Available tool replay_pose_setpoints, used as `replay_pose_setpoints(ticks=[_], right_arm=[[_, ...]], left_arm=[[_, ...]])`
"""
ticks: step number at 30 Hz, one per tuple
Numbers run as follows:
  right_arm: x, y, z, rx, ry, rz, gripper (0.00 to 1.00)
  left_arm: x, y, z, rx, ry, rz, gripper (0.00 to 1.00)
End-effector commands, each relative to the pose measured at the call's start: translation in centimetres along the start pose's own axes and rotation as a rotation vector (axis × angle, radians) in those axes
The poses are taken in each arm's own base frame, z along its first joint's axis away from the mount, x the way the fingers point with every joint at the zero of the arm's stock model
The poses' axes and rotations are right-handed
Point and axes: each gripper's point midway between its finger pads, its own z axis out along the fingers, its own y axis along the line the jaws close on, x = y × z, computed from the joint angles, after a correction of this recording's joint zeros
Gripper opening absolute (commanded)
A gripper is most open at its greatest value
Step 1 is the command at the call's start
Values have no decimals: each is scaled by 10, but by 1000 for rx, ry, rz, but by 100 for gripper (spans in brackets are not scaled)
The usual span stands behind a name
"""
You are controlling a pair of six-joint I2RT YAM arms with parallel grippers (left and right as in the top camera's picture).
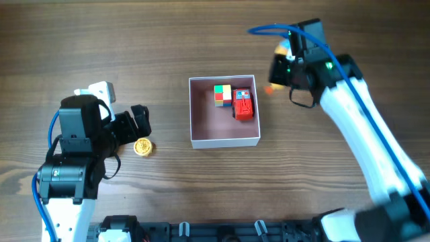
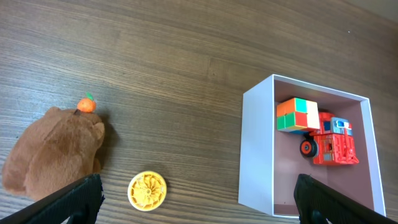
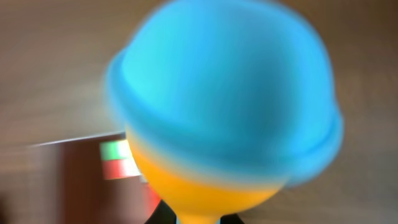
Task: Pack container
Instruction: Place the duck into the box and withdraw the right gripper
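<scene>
Currently, the step in hand is being judged as the carrying of one more thing to the container [image 1: 225, 142]. A blue toy [image 3: 224, 106] with a yellow lower part is being shown very close to the right wrist camera, blurred and filling most of that view. Only the fingertips are being seen, on both sides of its lower end, so the right gripper [image 1: 287, 58] is being taken as clamped on the blue toy; this is a judgement, not a clear sight. This gripper is being held beyond the far right corner of the container, apart from it.

The container is being seen at the middle of the table [image 1: 201, 195], open side up, between the two arms. Inside it, a cube [image 1: 222, 95] and a red toy [image 1: 243, 106] are being seen side by side in the far part. The near part of its floor is bare.

The left gripper [image 2: 196, 193] is being held wide apart, with nothing in it. A yellow disc [image 2: 147, 190] is lying on the table between its fingers, left of the container. A brown bear [image 2: 50, 152] is lying further left.

For the next move, the blue toy is probably being meant for the bare near part. The right gripper is to be brought over that part, lowered, and opened only there, so that the cube and the red toy are not being knocked. The disc and the bear are not yet being packed.
</scene>
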Motion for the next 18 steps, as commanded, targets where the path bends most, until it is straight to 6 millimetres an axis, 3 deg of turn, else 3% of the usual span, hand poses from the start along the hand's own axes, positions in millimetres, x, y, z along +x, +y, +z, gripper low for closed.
replay_pose_setpoints(ticks=[1,3,6,13,18], right_arm=[[11,74,-21,-147,-58,-143,4],[30,106,-9,-186,-26,-148,4],[55,125,23,-182,47,-127,4],[115,135,107,-145,238,-165,5],[129,135,129,-143,279,-140,6]], left_arm=[[-6,-6,-4,18,-15,-2,100],[-5,-5,-4,18,-11,-2,100],[-5,-5,-4,17,-10,-2,100],[-5,-5,-4,17,-11,-2,100],[-5,-5,-4,17,-10,-2,100]])
